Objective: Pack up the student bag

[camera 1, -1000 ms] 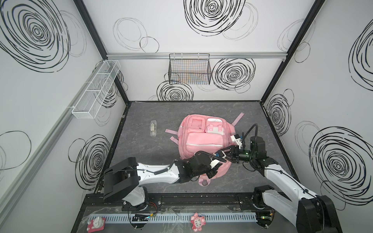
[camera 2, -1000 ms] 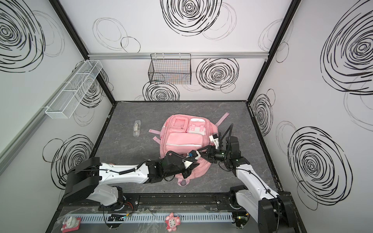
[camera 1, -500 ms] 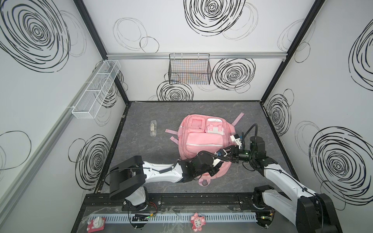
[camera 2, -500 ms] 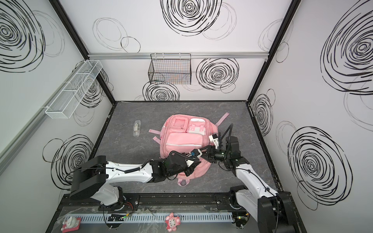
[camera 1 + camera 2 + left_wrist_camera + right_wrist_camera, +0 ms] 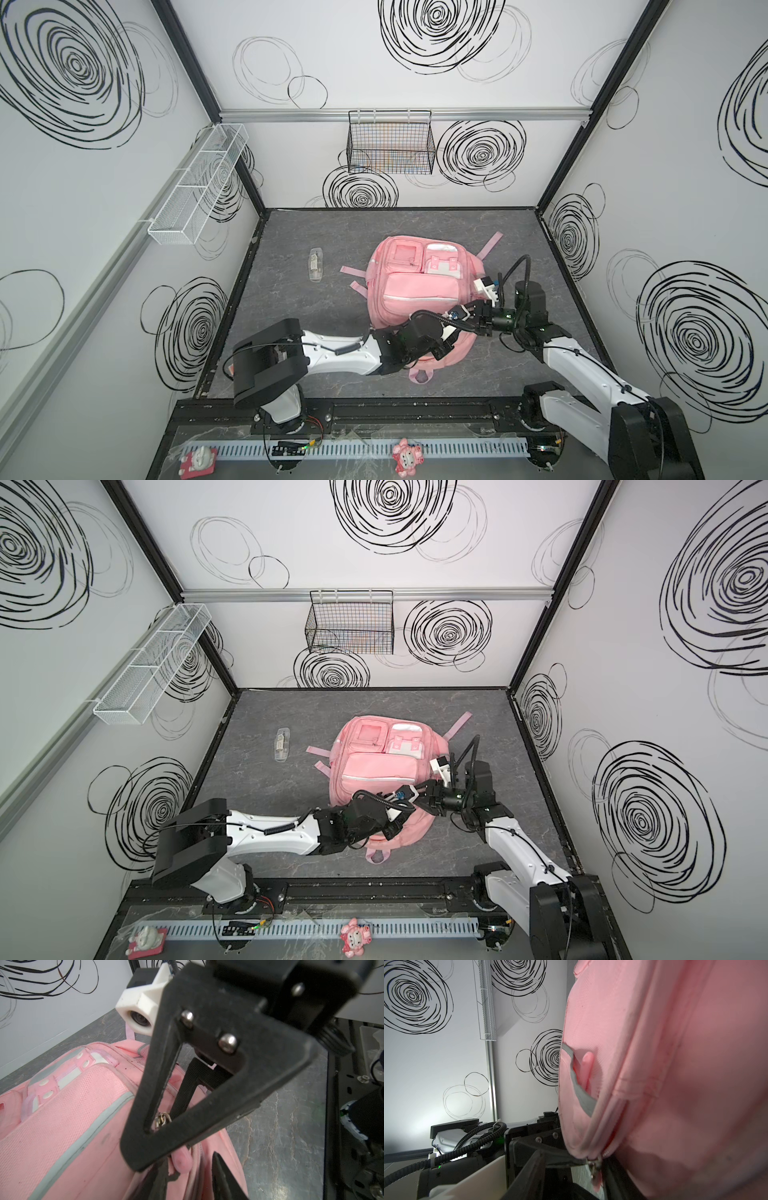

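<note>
Bag (image 5: 419,291) lay flat, pockets up, long axis front-to-back, loop (image 5: 419,376) toward bench's front edge, left gripper (image 5: 191,1165) parted, right gripper (image 5: 465,322) at zip (image 5: 163,1121), grip unclear.

Both top views are evenly, brightly lit; only soft shadows are cast on the surface (image 5: 311,307). In the wrist views close parts are blurred, and the student bag (image 5: 685,1053) is shaded.
</note>
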